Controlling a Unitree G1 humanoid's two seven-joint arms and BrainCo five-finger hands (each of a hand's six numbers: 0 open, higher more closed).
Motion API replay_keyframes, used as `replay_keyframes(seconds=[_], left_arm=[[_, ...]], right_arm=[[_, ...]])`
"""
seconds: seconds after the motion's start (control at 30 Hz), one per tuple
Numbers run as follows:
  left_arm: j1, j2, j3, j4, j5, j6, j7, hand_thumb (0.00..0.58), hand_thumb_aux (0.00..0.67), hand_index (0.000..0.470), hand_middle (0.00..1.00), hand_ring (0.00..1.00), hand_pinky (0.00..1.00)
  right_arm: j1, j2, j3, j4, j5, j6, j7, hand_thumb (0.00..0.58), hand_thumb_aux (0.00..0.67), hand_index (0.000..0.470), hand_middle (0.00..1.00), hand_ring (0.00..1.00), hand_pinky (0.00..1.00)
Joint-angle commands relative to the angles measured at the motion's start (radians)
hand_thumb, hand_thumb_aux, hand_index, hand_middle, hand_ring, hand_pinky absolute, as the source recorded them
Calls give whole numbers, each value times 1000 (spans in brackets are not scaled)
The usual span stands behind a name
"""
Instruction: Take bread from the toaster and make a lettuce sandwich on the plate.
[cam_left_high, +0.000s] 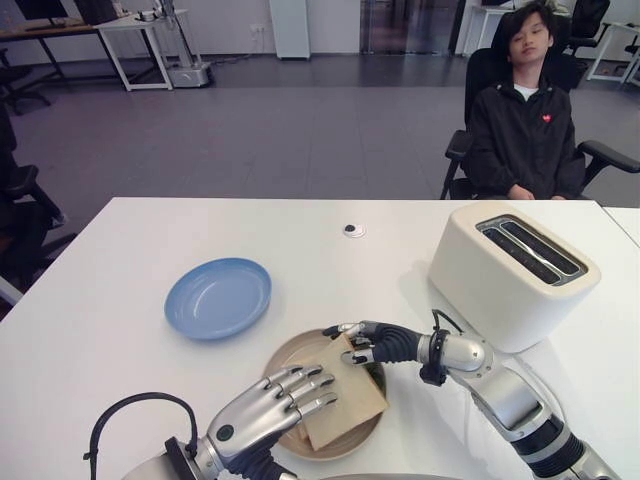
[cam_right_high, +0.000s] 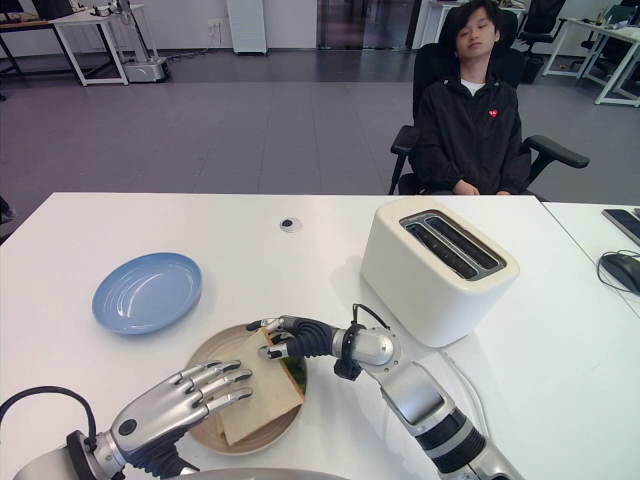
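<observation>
**Closing the sandwich: top slice going down over the lettuce**

Furthest left, beyond and to the left of our left hand, sits the blue plate (cam_left_high: 218, 297), with nothing in it. Our left hand (cam_left_high: 275, 400) lies low at the near edge of the table (cam_left_high: 120, 340). Its fingers are stretched out flat and grasp nothing, and the fingertips rest on the near-left edge of the top slice (cam_left_high: 350, 400).

That slice lies on the brown plate (cam_left_high: 285, 358), which is under both hands. Another slice shows beneath it at the near rim. A bit of lettuce (cam_right_high: 295, 368) peeps out on the side towards our right hand.

Our right hand (cam_left_high: 375, 343) comes in from the right, and its fingers appear to pinch the far corner of the top slice. Behind and to the right of that hand stands the toaster (cam_left_high: 500, 290), both slots looking empty.

We judge that the bread is out and the filling laid, so we are on the last step, seating the lid of the sandwich.

Next, we think, the right hand should let go of the corner without dragging the slice askew. The left hand should lift straight up so nothing slides off the lettuce
</observation>
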Motion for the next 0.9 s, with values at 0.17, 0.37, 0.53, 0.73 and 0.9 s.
replay_keyframes(seconds=[0.17,0.37,0.53,0.73,0.9], left_arm=[[14,116,-85,166,303,99,47,0,0,0,0,0,0],[-14,140,-172,202,243,149,84,0,0,0,0,0,0],[-62,94,-179,166,-106,207,115,0,0,0,0,0,0],[67,148,36,20,-840,138,105,580,670,470,1000,1000,1000],[179,344,84,282,-773,51,-124,580,670,470,1000,1000,1000]], right_arm=[[44,41,-51,-28,30,-15,2,0,0,0,0,0,0],[-1,93,-286,-141,126,-65,-67,0,0,0,0,0,0],[93,-144,-385,-211,21,-355,92,0,0,0,0,0,0],[407,-490,-383,-230,-98,-657,323,580,670,470,1000,1000,1000],[444,-459,-211,-205,-126,-609,385,580,670,470,1000,1000,1000]])
